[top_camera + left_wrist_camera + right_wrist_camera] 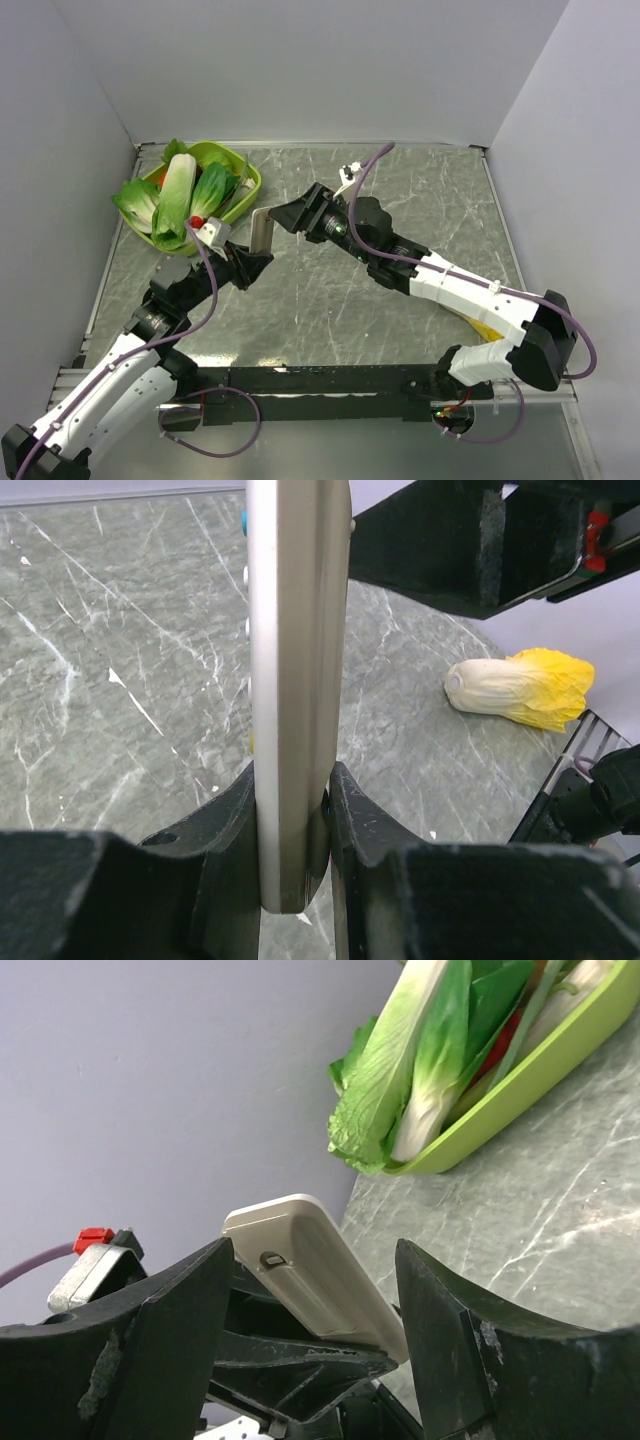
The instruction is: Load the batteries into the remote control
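My left gripper [252,258] is shut on the remote control [262,230] and holds it upright above the table, its grey-brown back showing. In the left wrist view the remote [295,680] stands edge-on between the gripper's [297,840] two black fingers. My right gripper [290,213] is open, its tips just right of the remote's top. In the right wrist view the remote's back [315,1275], with its battery cover latch, lies between the spread fingers of the right gripper [315,1310], not touched. No batteries are in view.
A lime-green tray [250,185] of leafy green vegetables [180,200] sits at the back left, also in the right wrist view [520,1080]. A cream and yellow cabbage-like lump [525,688] lies on the marble table near the right arm's base.
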Motion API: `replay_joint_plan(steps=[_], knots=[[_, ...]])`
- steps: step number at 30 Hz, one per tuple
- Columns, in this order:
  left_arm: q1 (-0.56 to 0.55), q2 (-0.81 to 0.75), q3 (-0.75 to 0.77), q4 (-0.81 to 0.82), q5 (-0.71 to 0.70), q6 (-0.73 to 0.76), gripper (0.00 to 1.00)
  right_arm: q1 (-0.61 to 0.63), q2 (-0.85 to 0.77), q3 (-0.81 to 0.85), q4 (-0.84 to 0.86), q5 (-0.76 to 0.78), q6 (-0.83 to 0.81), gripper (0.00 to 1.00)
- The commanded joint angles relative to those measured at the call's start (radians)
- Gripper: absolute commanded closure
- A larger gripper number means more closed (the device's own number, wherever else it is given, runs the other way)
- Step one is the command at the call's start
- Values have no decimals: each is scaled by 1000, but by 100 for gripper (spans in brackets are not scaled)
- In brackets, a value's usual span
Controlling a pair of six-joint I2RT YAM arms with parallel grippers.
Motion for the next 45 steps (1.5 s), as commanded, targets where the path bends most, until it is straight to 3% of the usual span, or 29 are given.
replay_joint_plan(steps=[1, 18, 37, 45], knots=[[0, 2, 7, 83, -8, -20, 98, 3, 20, 1, 51, -27, 18, 28], [0, 16, 7, 117, 4, -35, 98, 5, 46, -4, 90, -30, 31, 36], [-21, 17, 2, 161, 49, 8, 98, -5, 57, 7, 21, -7, 85, 46], [-121, 49, 67, 54, -48, 156, 98, -38, 73, 123, -137, -43, 102, 48]])
